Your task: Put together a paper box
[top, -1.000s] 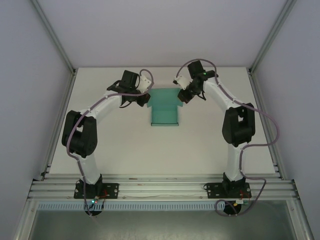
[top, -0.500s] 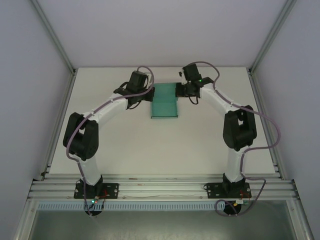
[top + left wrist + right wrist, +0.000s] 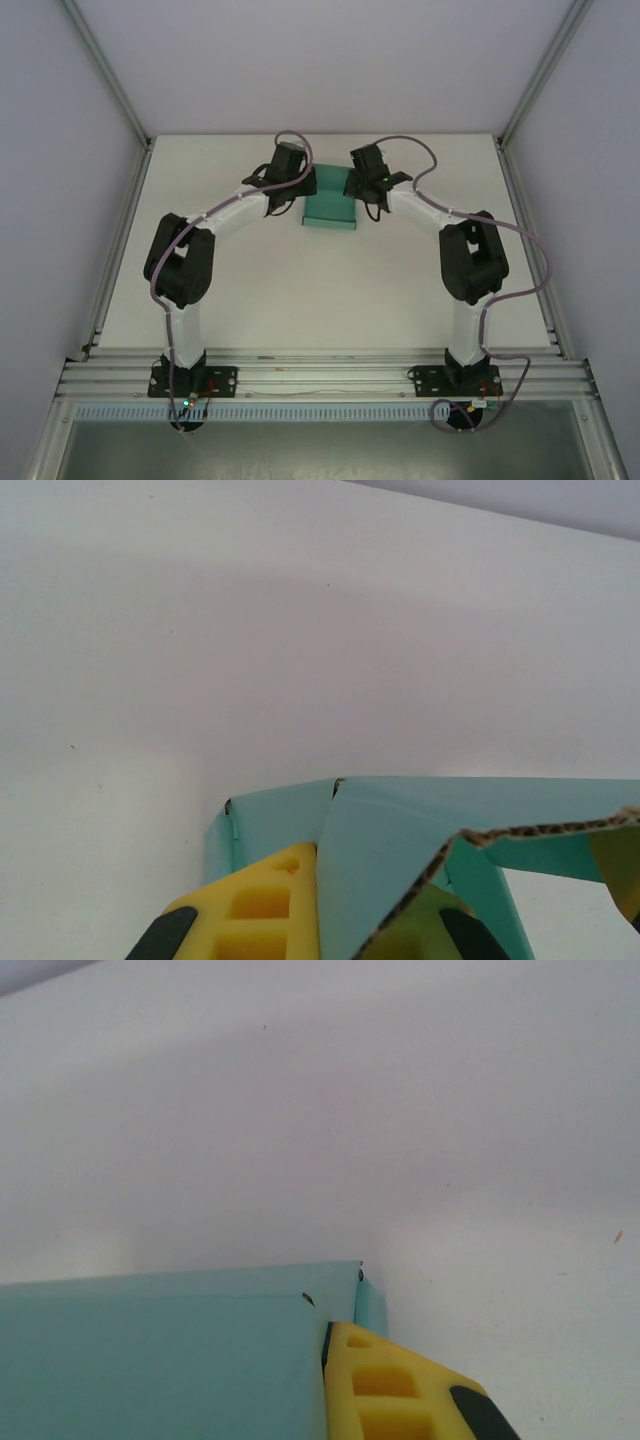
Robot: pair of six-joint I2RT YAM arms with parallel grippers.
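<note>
The teal-green paper box point(image 3: 330, 203) lies at the far middle of the white table, with both arms reaching in from its sides. My left gripper point(image 3: 303, 186) is at its left edge. In the left wrist view, a raised flap of the paper box point(image 3: 400, 830) stands between my yellow fingers point(image 3: 262, 905), and the left gripper point(image 3: 350, 905) is shut on it. My right gripper point(image 3: 354, 184) is at the right edge. In the right wrist view, one yellow finger point(image 3: 395, 1390) presses against the outside of the paper box point(image 3: 160, 1360). The card hides the other finger of the right gripper point(image 3: 322, 1370).
The white table point(image 3: 300, 290) stretches toward the arm bases. An aluminium frame rail point(image 3: 320, 375) runs along the near edge, and upright posts point(image 3: 120, 90) stand at the back corners. Grey cables loop off both arms.
Both grippers have moved inward toward each other along the box's far part. The side flaps that lay spread out are now folded in, so the box looks narrower.
</note>
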